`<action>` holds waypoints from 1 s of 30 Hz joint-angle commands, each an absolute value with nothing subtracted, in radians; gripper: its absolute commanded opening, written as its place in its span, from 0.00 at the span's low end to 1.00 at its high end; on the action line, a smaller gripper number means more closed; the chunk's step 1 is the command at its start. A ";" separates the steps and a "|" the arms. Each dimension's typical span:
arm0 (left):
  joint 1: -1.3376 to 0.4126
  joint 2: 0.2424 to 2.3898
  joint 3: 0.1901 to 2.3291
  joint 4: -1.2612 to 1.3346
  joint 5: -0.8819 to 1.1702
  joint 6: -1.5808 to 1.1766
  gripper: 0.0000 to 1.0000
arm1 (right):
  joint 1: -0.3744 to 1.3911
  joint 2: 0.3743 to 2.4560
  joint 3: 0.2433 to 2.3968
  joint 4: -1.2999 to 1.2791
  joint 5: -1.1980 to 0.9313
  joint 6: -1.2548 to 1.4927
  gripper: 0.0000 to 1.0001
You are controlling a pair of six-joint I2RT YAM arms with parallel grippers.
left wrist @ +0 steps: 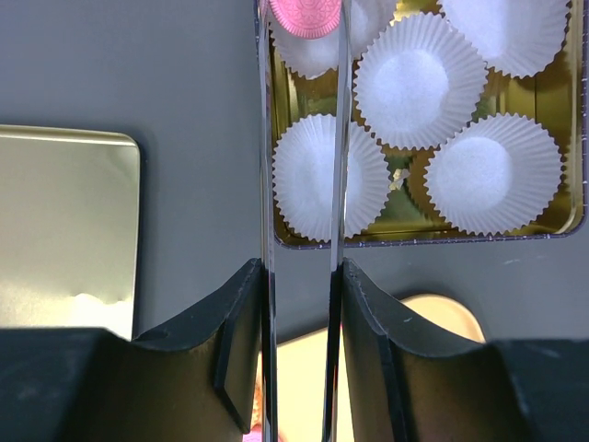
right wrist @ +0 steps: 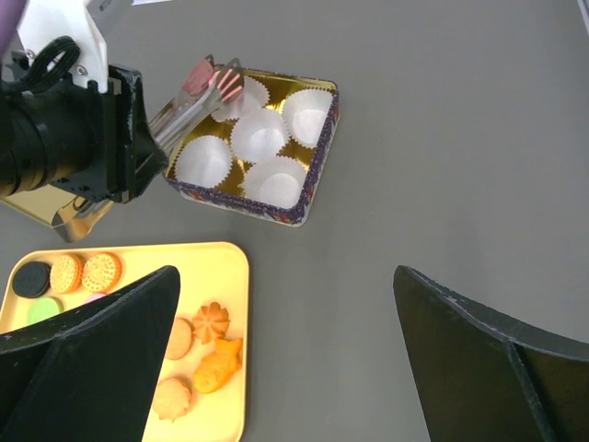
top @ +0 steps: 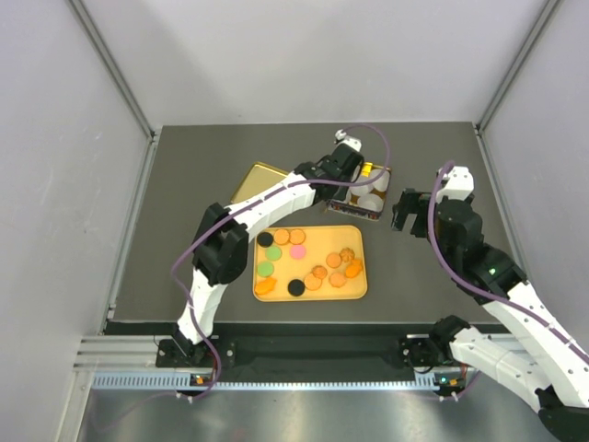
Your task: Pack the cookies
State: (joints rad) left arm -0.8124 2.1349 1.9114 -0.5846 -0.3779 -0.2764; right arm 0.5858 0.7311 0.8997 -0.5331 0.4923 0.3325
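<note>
Several cookies, orange-brown, pink, green and black, lie on a yellow tray. My left gripper is shut on metal tongs. The tongs' tips pinch a pink cookie over the far-left paper cup of a gold tin. The tin holds several white paper cups, all empty. In the right wrist view the pink cookie sits at the tin's far left corner. My right gripper is open and empty, above the bare table right of the tray.
The tin's gold lid lies flat left of the tin, behind the tray; it also shows in the left wrist view. Grey walls close in the table on three sides. The right arm stands right of the tin.
</note>
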 commanded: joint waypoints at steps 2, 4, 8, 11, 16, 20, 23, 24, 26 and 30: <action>-0.808 2.135 1.953 -0.529 -0.374 -0.264 0.39 | 0.575 0.716 0.930 -0.531 0.492 0.318 1.00; -0.807 2.140 1.954 -0.529 -0.374 -0.262 0.40 | 0.575 0.716 0.930 -0.529 0.491 0.318 1.00; -0.807 2.140 1.954 -0.525 -0.368 -0.261 0.47 | 0.575 0.713 0.928 -0.531 0.488 0.318 1.00; -0.808 2.140 1.956 -0.523 -0.367 -0.259 0.48 | 0.574 0.712 0.928 -0.531 0.488 0.314 1.00; -0.807 2.132 1.962 -0.523 -0.365 -0.250 0.52 | 0.575 0.713 0.927 -0.531 0.488 0.313 1.00; -0.808 2.121 1.980 -0.528 -0.370 -0.235 0.52 | 0.575 0.716 0.930 -0.529 0.485 0.310 1.00; -0.810 2.096 1.996 -0.548 -0.357 -0.229 0.52 | 0.575 0.721 0.933 -0.526 0.486 0.308 1.00; -0.810 2.083 1.994 -0.555 -0.353 -0.232 0.51 | 0.575 0.726 0.936 -0.526 0.489 0.305 1.00; -0.810 2.037 1.973 -0.558 -0.333 -0.238 0.51 | 0.575 0.738 0.945 -0.526 0.495 0.304 1.00; -0.808 1.930 1.870 -0.567 -0.302 -0.264 0.50 | 0.575 0.758 0.962 -0.519 0.479 0.311 1.00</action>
State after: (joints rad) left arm -0.8124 2.0861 1.9087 -0.5880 -0.3267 -0.2512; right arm 0.5858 0.7456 0.9001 -0.5400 0.4904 0.3157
